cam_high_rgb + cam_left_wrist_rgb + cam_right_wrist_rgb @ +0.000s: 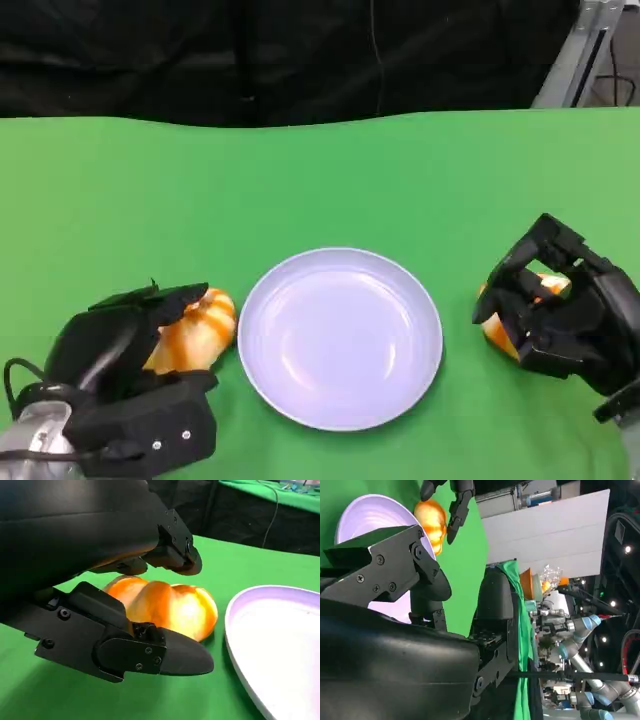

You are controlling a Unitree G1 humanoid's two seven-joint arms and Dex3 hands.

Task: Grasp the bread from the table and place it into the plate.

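Bread (195, 333) lies on the green table (320, 190), enclosed by the left hand (130, 345), fingers above and below, long axis pointing toward the plate (340, 337) just beside it. Right hand (560, 315) is empty above a second loaf (497, 327), farther from the plate.

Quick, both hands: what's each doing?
Left hand: fingers around the left bread, grip unconfirmed.
Right hand: empty, held still above the right bread.
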